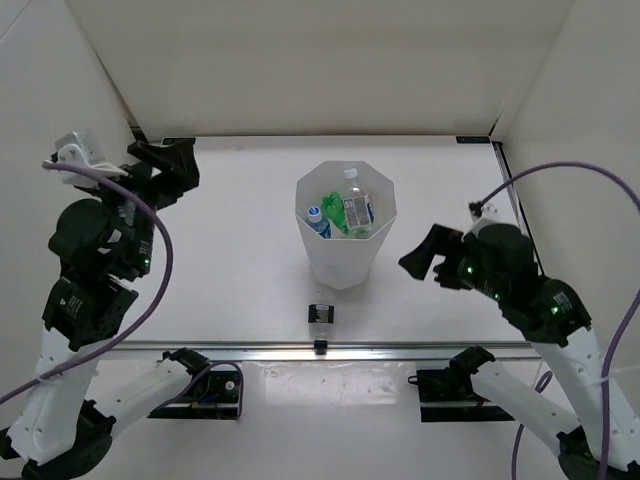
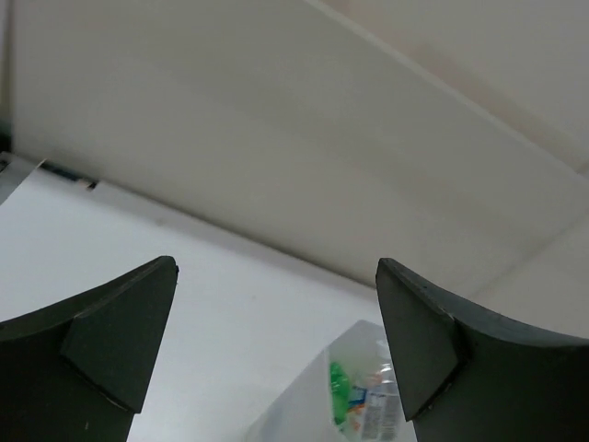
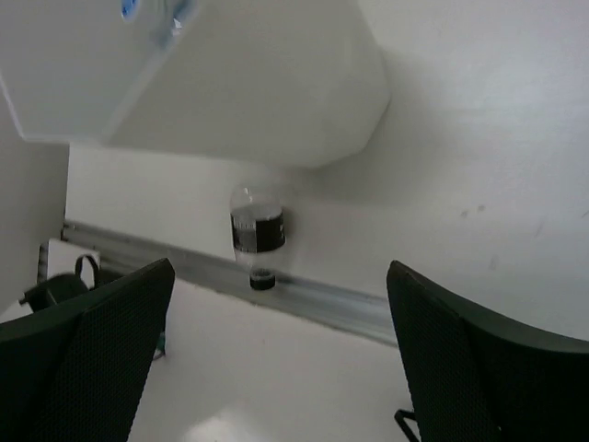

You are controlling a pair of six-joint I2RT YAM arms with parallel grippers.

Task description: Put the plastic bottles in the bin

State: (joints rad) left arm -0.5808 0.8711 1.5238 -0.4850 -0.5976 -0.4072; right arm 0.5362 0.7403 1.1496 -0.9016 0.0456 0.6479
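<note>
White translucent plastic forms the tall bin (image 1: 345, 265) with the eight-sided rim, standing at the centre of the top view. Three of the four small plastic bottles appear to lie inside it. The green one (image 1: 334, 213) is in the middle, and the clear one with a blue label (image 1: 318, 222) is to its left. The clear one with a white-red label (image 1: 358, 212) is to its right.

The left gripper (image 1: 165, 165), at the upper left, has its fingers spread wide and holds nothing. The right gripper (image 1: 425, 255), at centre right, is likewise released and empty.

Just below the bin sits a small black-and-clear object (image 1: 320, 313). It is a bottle.

Such bottles are probably light, thin-walled and smooth, so they would dent and slip under a hard squeeze. A hold across the labelled mid-body would suit best. The bin itself looks light enough to tip if knocked.
</note>
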